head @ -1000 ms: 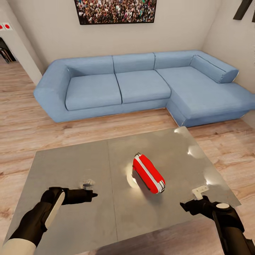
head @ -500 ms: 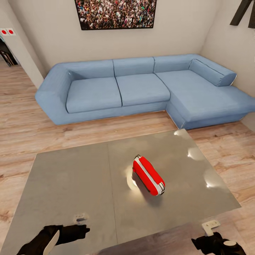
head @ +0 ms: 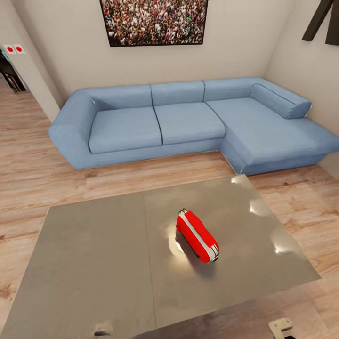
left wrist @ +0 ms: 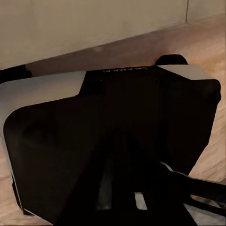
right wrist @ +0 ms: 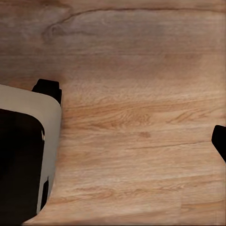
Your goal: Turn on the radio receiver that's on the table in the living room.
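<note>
The red radio receiver (head: 197, 235) with white edge trim lies on its side right of the seam on the glossy grey table (head: 94, 263). It is in the living room, in front of the blue L-shaped sofa (head: 188, 120). A small pale piece (head: 280, 326) at the bottom edge of the head view sits where my right arm was. A black tip (right wrist: 219, 141) pokes in at the edge of the right wrist view, over wood floor. The left wrist view looks at my own dark, white-trimmed body (left wrist: 113, 141).
A crowd picture (head: 155, 21) hangs on the beige wall behind the sofa. Light wood floor (head: 33, 165) surrounds the table, with a doorway (head: 12, 70) at the far left. Part of my base (right wrist: 23, 155) shows over the floor in the right wrist view.
Both arms have sunk below the bottom edge of the head view. The picture has shifted slightly as the camera moved. The radio lies where it was.
</note>
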